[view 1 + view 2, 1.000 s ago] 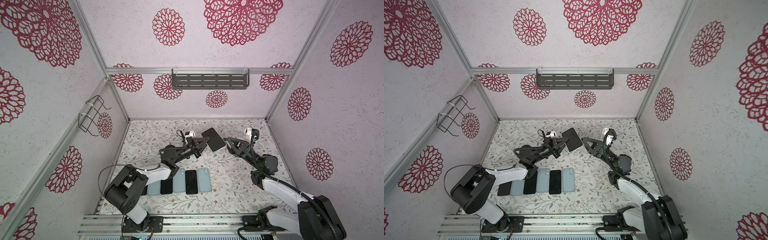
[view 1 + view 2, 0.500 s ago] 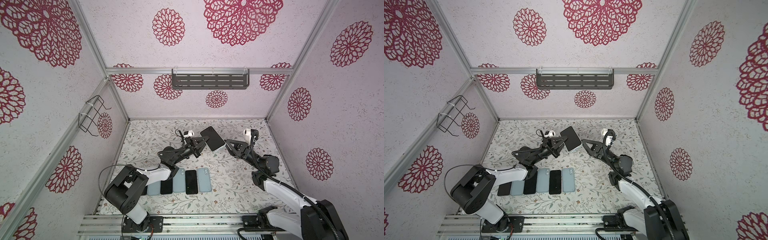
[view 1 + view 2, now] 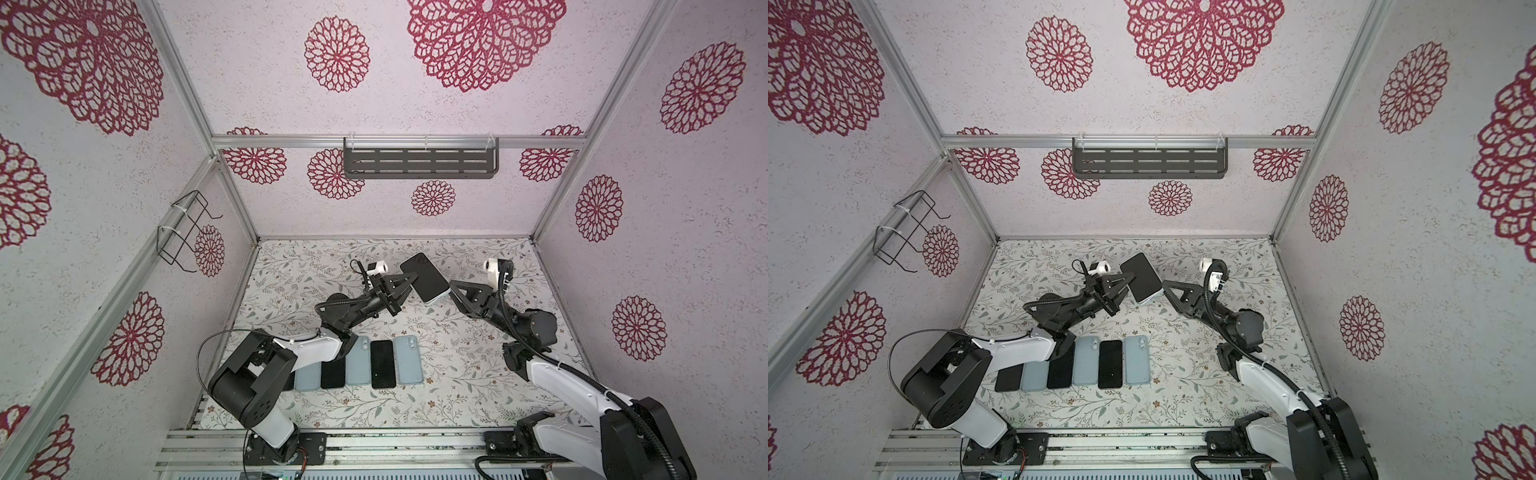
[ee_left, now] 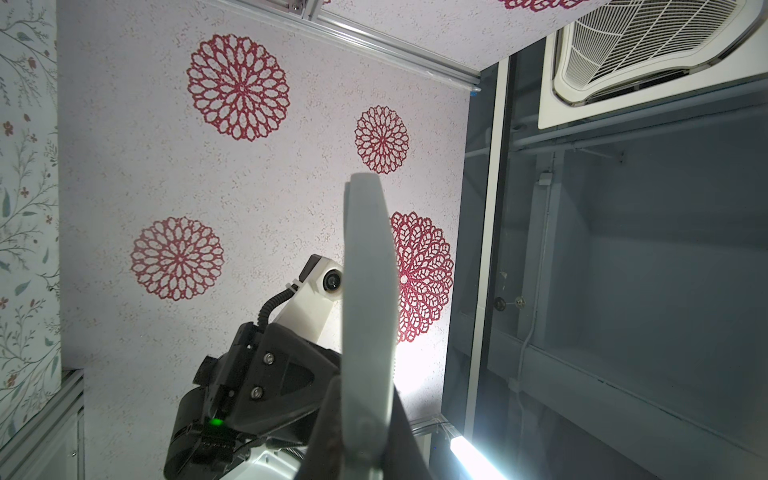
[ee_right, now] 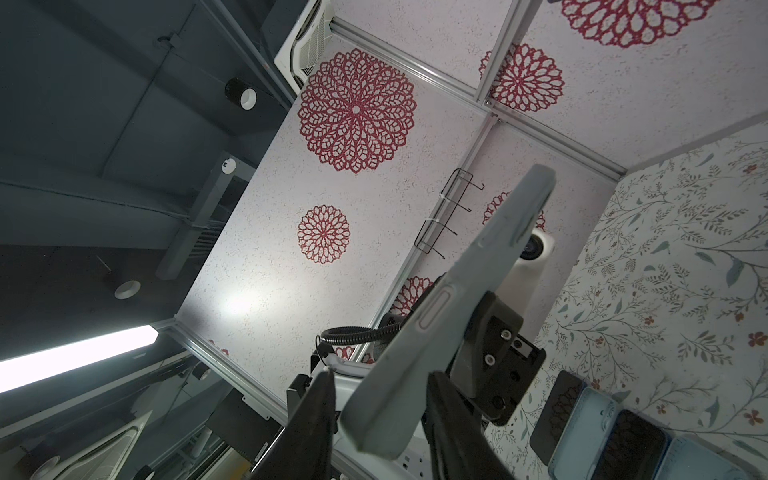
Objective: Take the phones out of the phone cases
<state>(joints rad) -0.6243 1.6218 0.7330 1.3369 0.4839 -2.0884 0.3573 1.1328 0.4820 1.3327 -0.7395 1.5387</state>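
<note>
Grey rubbery plastic wraps the phone: the phone case is on it, and the cased handset hangs tilted in the air above the floral desk, nearer its far edge than its front edge and about midway between its side edges. In both top views the dark screen faces up and the pale rim of the case shows along the handset's nearer end. The left claw is clamped on one long side of the case; the left wrist view shows the case edge-on with that claw's fingers pressed against both faces. The right claw meets the handset's nearer end from the other side. In the right wrist view its fingers stand apart on either side of the case, with a clear gap between one finger and the case; whether the other finger touches cannot be told. A side button shows on the case's edge there. Near the desk's front edge lies a row of phones, flat and side by side, dark screens alternating with pale-blue backs, well apart from the lifted handset
</note>
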